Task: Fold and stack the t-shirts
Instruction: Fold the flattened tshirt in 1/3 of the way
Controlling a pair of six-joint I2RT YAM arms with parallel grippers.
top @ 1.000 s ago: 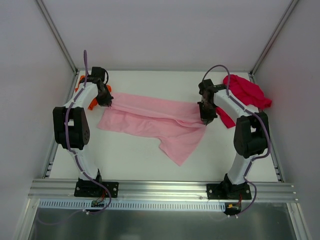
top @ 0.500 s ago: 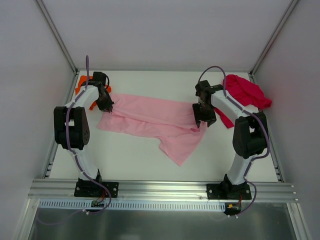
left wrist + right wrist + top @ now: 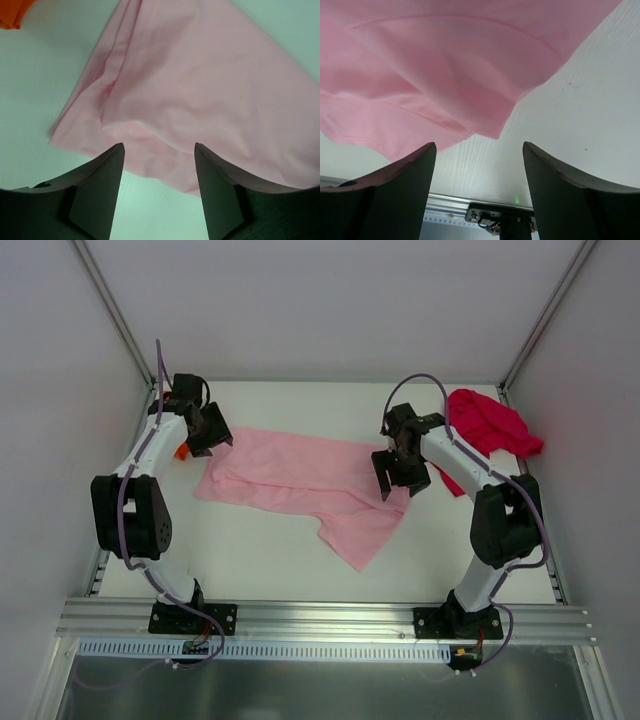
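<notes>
The light pink t-shirt (image 3: pixel 300 475) lies spread and partly folded across the middle of the table, with a loose flap pointing toward the front (image 3: pixel 362 535). My left gripper (image 3: pixel 213 433) hovers open over the shirt's left end (image 3: pixel 200 85), nothing between its fingers (image 3: pixel 102 190). My right gripper (image 3: pixel 392 475) hangs open above the shirt's right edge (image 3: pixel 445 85), also empty. The crimson red t-shirt (image 3: pixel 492 425) is bunched at the back right, behind the right arm. Only a scrap of the bright orange t-shirt (image 3: pixel 181 451) shows beside the left arm, and a corner of it (image 3: pixel 12 12) shows in the left wrist view.
White walls enclose the table on the left, back and right. An aluminium rail (image 3: pixel 320 620) carrying both arm bases runs along the near edge. Bare table surface (image 3: pixel 250 560) lies in front of the pink shirt.
Both grippers opened and let go of the pink shirt's ends. The cloth settled flat on the table, and both grippers lifted slightly away from it.
</notes>
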